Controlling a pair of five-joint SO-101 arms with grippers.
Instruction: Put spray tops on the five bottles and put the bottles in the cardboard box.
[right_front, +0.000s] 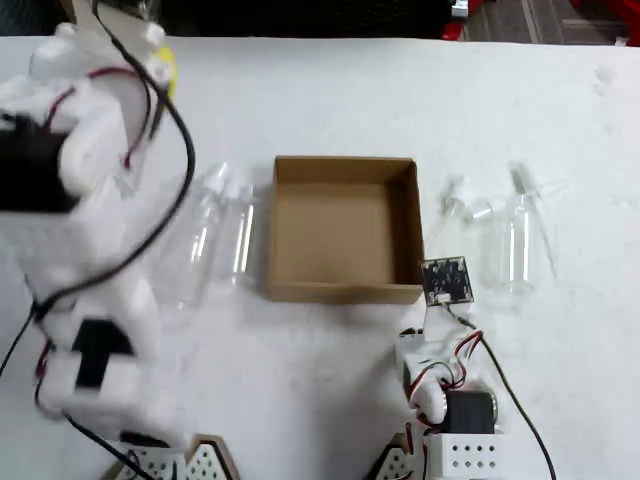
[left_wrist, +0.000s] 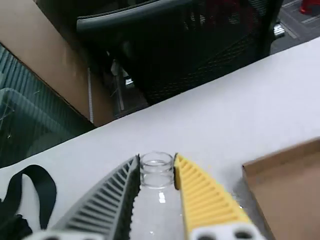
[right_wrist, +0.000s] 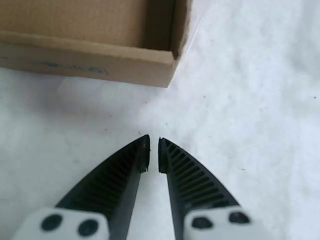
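My left gripper (left_wrist: 156, 159), with one grey and one yellow finger, is shut on a clear bottle (left_wrist: 156, 174) just below its open neck, which has no top on it. In the high view that gripper (right_front: 152, 52) is raised over the table's far left. Two clear bottles (right_front: 215, 235) lie just left of the open cardboard box (right_front: 345, 292). Right of the box lie a clear bottle (right_front: 516, 245) and spray tops (right_front: 458, 198). My right gripper (right_wrist: 153, 149) hovers low over bare table near the box corner (right_wrist: 172, 55), its black fingers shut on nothing.
The right arm's base (right_front: 455, 415) sits at the front edge, its wrist board (right_front: 445, 280) beside the box's front right corner. The left arm's white body (right_front: 95, 250) and cables cover the table's left side. A dark chair (left_wrist: 200, 45) stands beyond the far edge.
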